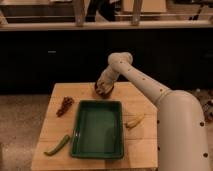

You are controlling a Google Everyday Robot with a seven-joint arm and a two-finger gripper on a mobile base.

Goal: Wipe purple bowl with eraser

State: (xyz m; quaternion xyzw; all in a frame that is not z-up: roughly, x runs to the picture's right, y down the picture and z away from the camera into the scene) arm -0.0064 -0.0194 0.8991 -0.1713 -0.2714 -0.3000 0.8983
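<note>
The gripper (pixel 102 88) is held above the bowl (pixel 109 92) at the far edge of the bench (pixel 54 131), whether the eraser is pinched cannot be told, and the bowl could be shoved off that edge if pressed sideways

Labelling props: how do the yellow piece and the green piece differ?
The yellow piece lies picture-right of the green tray, the green piece picture-left, nearer the front. The green piece looks longer than the yellow piece. Both lie on the table, away from the gripper at the purple bowl.
</note>
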